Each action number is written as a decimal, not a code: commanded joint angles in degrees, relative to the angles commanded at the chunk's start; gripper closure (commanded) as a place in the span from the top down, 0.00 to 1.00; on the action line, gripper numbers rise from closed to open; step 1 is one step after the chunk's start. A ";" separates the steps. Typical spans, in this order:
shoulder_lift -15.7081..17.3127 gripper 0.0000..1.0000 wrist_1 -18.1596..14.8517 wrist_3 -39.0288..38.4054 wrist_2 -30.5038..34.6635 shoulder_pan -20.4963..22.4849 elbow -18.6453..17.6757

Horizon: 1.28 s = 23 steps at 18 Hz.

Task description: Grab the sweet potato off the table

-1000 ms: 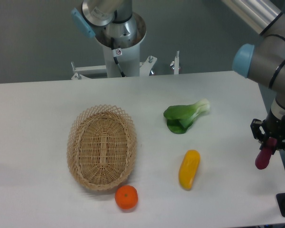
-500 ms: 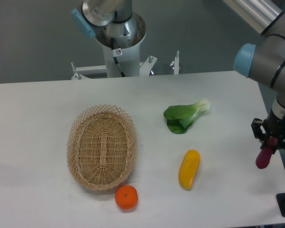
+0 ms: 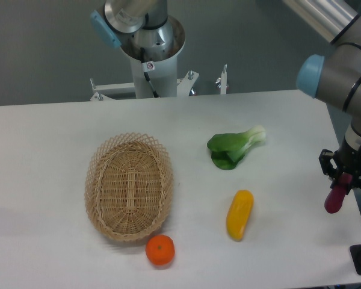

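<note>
Arm comes in from top right, wrist vertical, claw (image 3: 343,179) pointing down at the right edge of the surface (image 3: 48,150), clamped on the sweet potato (image 3: 334,198), which hangs nearly upright below the fingers. Landmark: basket (image 3: 129,186). Orange (image 3: 160,250) just by its near rim; yellow vegetable (image 3: 239,214) to its right; bok choy (image 3: 234,147) right and farther back; claw far right of all.
</note>
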 joint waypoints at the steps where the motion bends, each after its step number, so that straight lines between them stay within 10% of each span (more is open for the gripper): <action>1: 0.00 0.15 0.00 0.00 0.00 0.00 0.00; 23: -0.35 0.16 -0.79 0.09 3.78 -0.35 0.79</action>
